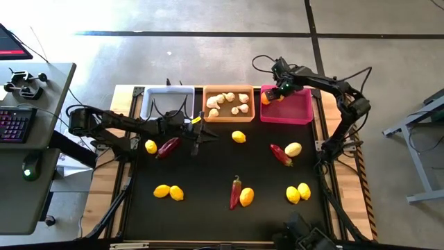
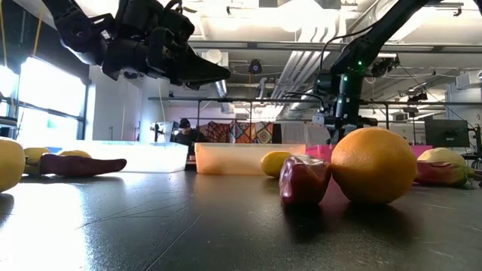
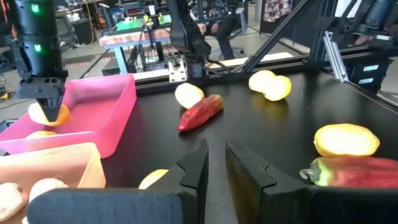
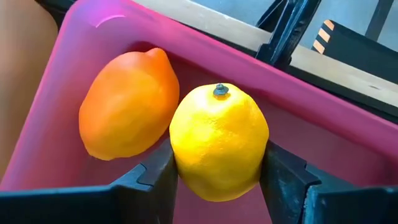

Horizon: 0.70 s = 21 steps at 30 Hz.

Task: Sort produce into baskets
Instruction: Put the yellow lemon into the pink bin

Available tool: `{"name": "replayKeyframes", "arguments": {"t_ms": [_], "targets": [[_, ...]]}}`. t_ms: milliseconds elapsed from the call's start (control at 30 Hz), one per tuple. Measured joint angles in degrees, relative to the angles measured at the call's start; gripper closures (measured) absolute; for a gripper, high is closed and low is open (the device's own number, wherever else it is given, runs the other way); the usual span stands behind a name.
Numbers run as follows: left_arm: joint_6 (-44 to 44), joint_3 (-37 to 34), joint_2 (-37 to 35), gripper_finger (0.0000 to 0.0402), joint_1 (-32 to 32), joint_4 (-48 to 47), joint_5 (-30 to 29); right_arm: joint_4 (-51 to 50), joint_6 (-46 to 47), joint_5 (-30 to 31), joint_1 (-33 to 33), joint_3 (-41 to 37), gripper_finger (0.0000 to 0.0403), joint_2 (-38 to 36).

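Right gripper (image 4: 217,171) clamping lemon (image 4: 219,142) over pink basket (image 4: 68,81)

No text, label, brand, number or sign can be read in any of the four views. The produce, the baskets and the desk carry no lettering that shows, and the room behind is too indistinct to make out any writing.

Right gripper (image 1: 280,91) reaches to the table's far side, fingers (image 4: 283,177) clamped on a lemon (image 4: 217,142); left gripper (image 1: 197,136) hovers mid-table, fingers near-closed, empty.
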Motion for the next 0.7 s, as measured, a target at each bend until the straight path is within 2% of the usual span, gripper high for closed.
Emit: {"name": "replayKeyframes", "arguments": {"t_ms": [367,700], "targets": [[0.0,0.0,0.0,0.036,0.0,0.0,0.0,0.3,-1.0,0.4,0.0,0.0,0.0206,0.0],[0.0,0.0,0.0,0.036,0.0,-0.1,0.0,0.3,-2.0,0.5,0.1,0.0,0.0201,0.0]]}}
